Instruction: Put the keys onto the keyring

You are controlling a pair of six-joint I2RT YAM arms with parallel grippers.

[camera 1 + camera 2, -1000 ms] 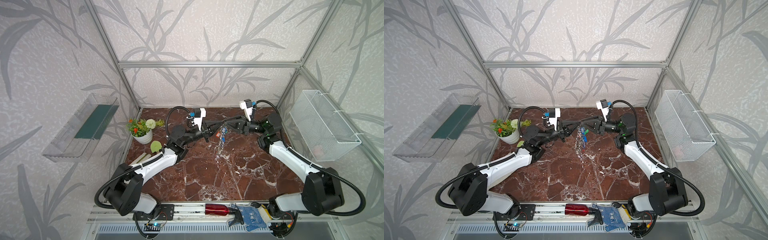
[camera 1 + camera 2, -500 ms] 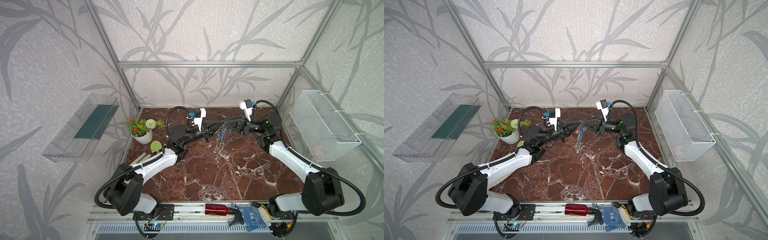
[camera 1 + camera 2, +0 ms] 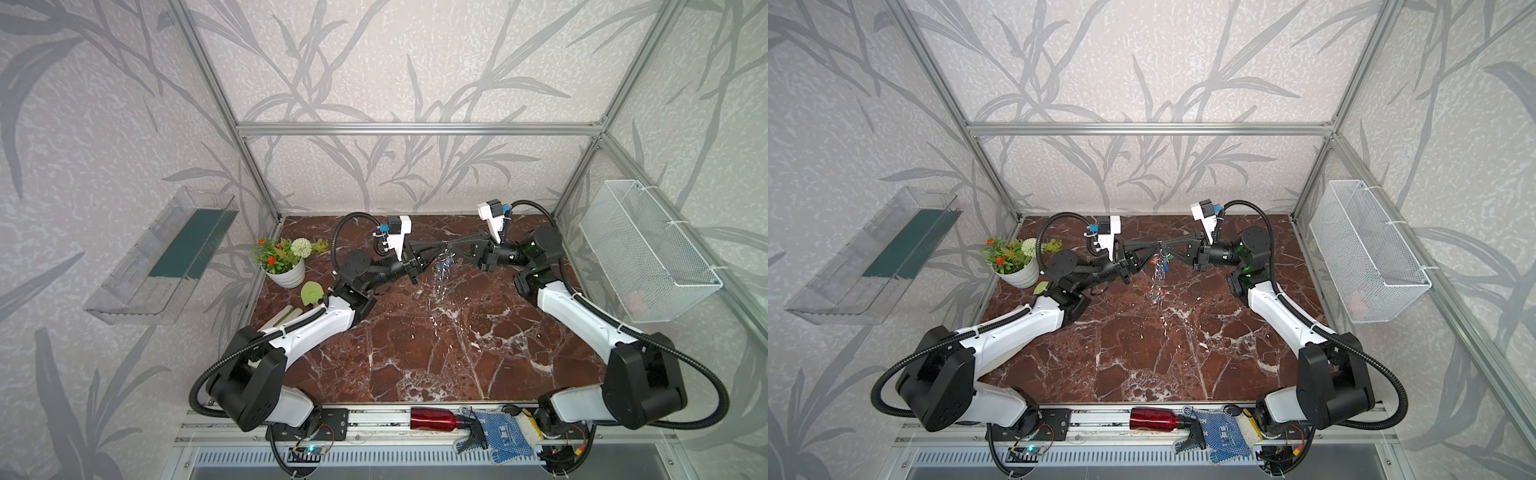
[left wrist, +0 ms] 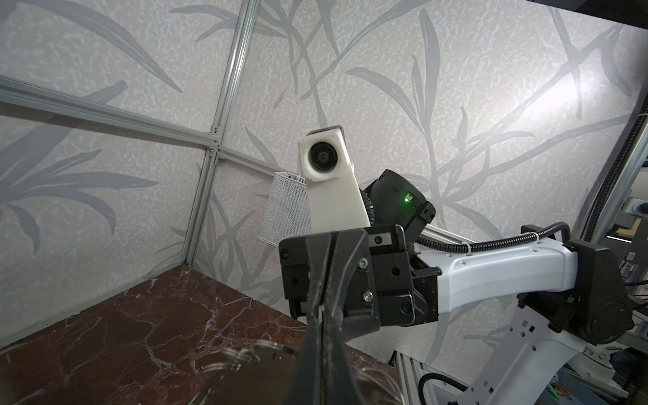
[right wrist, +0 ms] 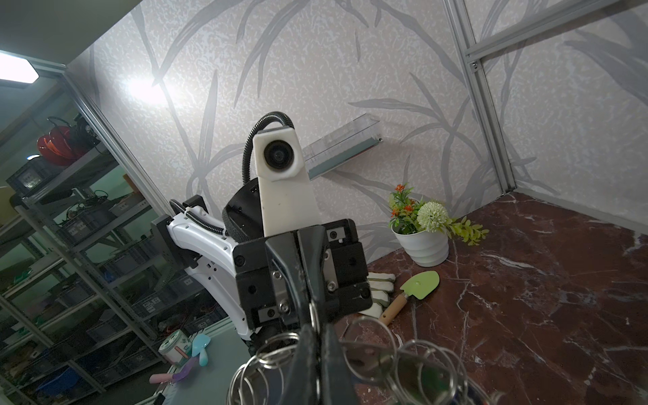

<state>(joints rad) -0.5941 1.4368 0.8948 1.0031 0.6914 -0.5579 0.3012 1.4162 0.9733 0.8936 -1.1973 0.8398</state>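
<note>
Both arms reach in over the back half of the red marble tabletop (image 3: 415,353), and their tips meet nose to nose in mid-air. The left claw (image 3: 443,246) is pressed together and pinches the keyring (image 3: 440,286) at its top edge. The ring hangs edge-on below the tips, clear of the tabletop, with its small silver clips trailing downward. The right claw (image 3: 453,245) is also pressed together, with its tips at the same spot on the ring. Whether it has metal between them cannot be told.

The keys (image 3: 1163,262) hang in a tight bunch just under the meeting point. A red and a blue tag show in a top view, but the rest are too small to tell apart. In the right wrist view, several wire loops of the keyring (image 5: 371,347) fan out blurred on either side of the closed black fingers (image 5: 315,371). The left claw faces the camera just behind them.

Near the left wall stand a white flowerpot (image 3: 286,274), a small green trowel (image 3: 311,293) and a pair of pale gloves (image 3: 286,316). All three are well apart from the claws.
</note>
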